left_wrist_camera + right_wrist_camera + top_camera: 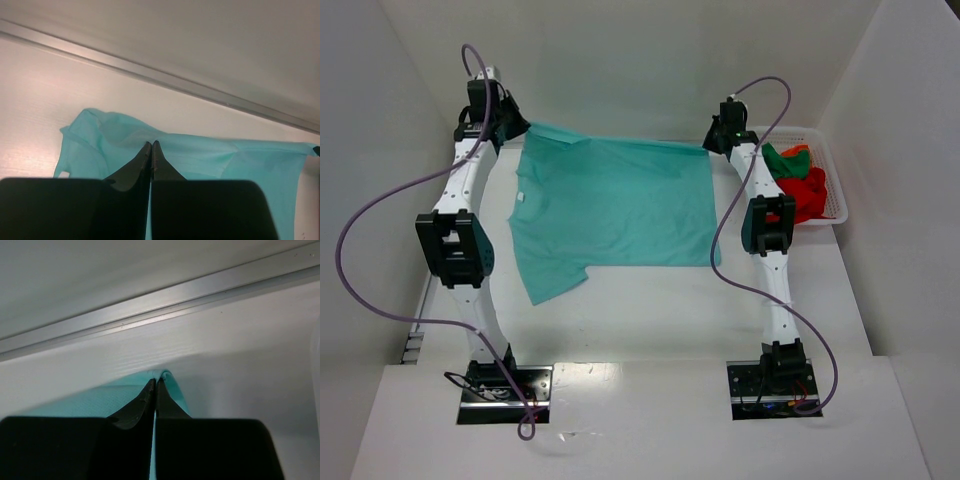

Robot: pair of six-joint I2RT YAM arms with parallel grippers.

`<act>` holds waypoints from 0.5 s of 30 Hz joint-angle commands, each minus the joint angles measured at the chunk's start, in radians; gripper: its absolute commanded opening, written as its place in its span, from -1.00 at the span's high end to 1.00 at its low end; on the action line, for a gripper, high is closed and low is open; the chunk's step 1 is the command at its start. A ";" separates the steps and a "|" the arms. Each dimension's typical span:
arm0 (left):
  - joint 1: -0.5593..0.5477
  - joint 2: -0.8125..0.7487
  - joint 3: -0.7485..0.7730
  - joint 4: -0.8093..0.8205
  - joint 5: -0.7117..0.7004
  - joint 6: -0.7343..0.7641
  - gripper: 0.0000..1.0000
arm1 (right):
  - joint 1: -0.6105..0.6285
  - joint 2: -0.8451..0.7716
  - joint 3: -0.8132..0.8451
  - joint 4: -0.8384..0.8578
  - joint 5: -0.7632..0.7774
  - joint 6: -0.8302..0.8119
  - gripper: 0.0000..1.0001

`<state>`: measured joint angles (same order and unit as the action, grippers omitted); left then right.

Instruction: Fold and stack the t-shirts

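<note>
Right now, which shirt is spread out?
The teal t-shirt: laid open, far edge pinched by the left gripper and right gripper. The red shirt, green shirt and orange shirt sit bunched in the white basket.

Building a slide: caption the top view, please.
Left arm and right arm, jaws shut, pinch far corners of the spread teal t-shirt; more shirts sit in the basket.

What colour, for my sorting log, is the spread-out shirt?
The t-shirt is teal, clearest in the top external view.
</note>
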<state>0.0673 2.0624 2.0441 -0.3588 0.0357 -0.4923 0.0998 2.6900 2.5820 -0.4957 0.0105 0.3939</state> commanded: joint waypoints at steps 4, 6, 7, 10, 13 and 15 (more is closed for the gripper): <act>0.019 -0.127 -0.134 0.004 0.016 0.034 1.00 | -0.018 -0.140 -0.088 0.037 0.000 0.006 1.00; 0.028 -0.149 -0.168 0.004 0.016 0.034 1.00 | -0.018 -0.188 -0.153 0.071 0.000 0.006 1.00; 0.028 -0.150 -0.198 0.014 0.016 0.034 1.00 | -0.018 -0.206 -0.177 0.083 0.000 0.006 1.00; 0.028 -0.159 -0.234 0.024 0.016 0.024 1.00 | -0.028 -0.271 -0.261 0.115 0.000 0.006 1.00; 0.037 -0.168 -0.269 0.034 0.016 0.024 1.00 | -0.028 -0.315 -0.313 0.135 0.000 0.006 1.00; 0.037 -0.168 -0.291 0.034 0.016 0.024 1.00 | -0.037 -0.335 -0.344 0.146 0.000 0.006 1.00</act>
<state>0.0898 1.9465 1.7733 -0.3641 0.0525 -0.4767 0.0883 2.4668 2.2635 -0.4408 -0.0021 0.3996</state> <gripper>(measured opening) 0.007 0.007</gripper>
